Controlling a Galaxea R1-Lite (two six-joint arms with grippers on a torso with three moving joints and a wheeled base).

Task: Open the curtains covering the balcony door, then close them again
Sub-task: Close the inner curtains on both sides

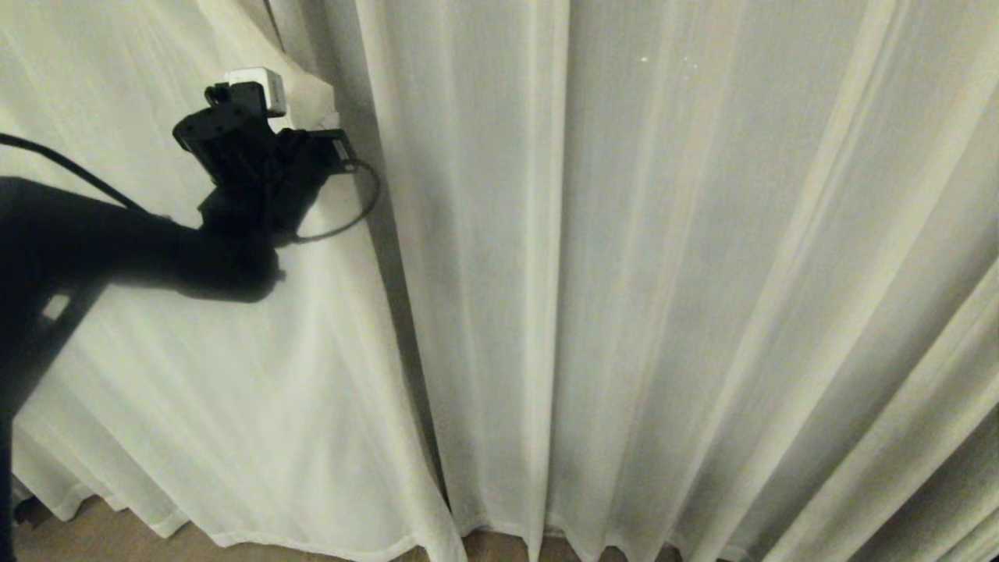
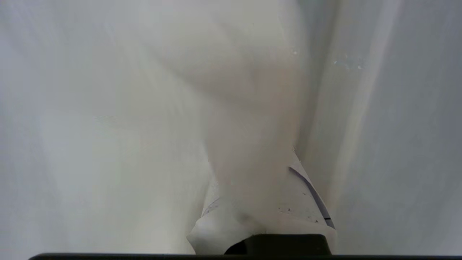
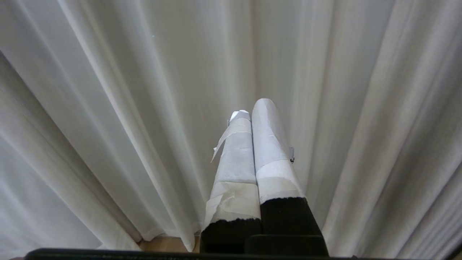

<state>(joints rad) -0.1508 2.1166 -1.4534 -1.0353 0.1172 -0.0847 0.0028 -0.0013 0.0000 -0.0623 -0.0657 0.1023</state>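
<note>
Floor-length cream-white pleated fabric curtains [image 1: 663, 273] hanging fully across the head view; balcony door not visible, hidden behind the cloth. Left gripper [image 1: 316, 117] raised at the inner edge of the left panel, clamped on a bunched fold of that curtain, cloth draped over its taped fingers [image 2: 288, 202] in the left wrist view. Right gripper [image 3: 252, 108] idle, tape-wrapped fingers pressed together, empty, pointing at the pleats. Judged: drawing of a panel under way; whether opening or closing cannot be told.
</note>
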